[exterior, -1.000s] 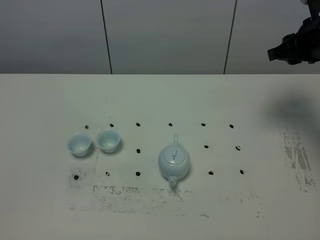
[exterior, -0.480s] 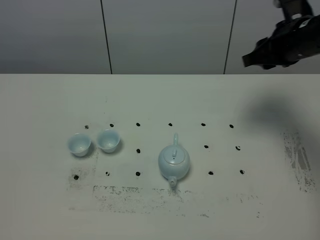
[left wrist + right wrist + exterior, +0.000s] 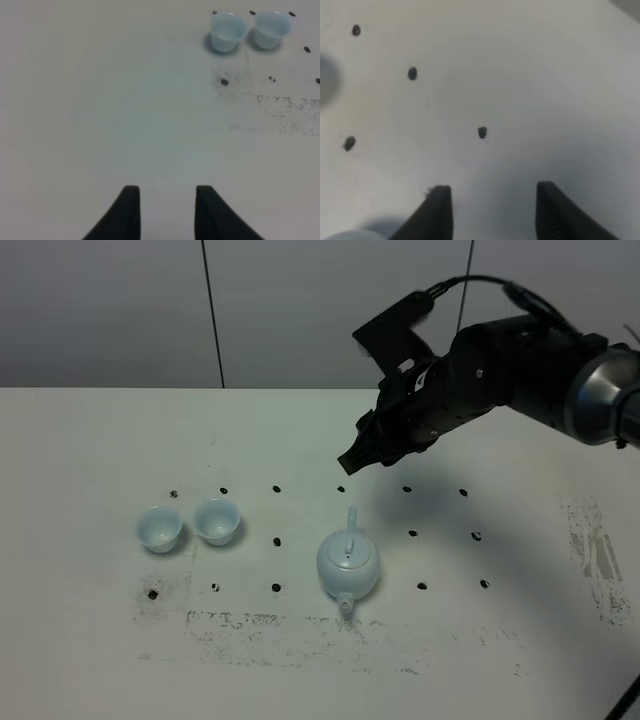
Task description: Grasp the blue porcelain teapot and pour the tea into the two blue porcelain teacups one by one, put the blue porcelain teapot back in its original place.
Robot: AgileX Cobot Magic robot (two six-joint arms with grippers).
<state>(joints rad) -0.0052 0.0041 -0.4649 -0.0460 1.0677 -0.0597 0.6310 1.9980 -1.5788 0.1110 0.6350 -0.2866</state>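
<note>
Exterior high view: the teapot (image 3: 348, 562) is seen on the surface (image 3: 90, 640), right of the cups (image 3: 160, 528), handle (image 3: 351, 518) facing away. The right tool (image 3: 352, 460), held apart and empty beyond it, should be lowered astride the handle, then closed firmly.

Soft, even light falls from overhead, and the white worktop (image 3: 90, 440) reads bright without glare. Beneath the right claw (image 3: 350, 462) lies only a faint shadow with wide edges. The teapot (image 3: 348, 562) near that claw and the two teacups (image 3: 160, 529) (image 3: 217, 521) have small, blurred shadows close at their bases. The right wrist picture is soft: the marks (image 3: 482, 132) ahead of the claw are fuzzy, the worktop greys between its fingers, and a pale shape (image 3: 345, 235) beside one finger is out of focus. The left wrist picture has a dull greenish cast. There the left claw (image 3: 167, 192) is a flat black silhouette, and the teacups far ahead of it are fairly clear.
</note>
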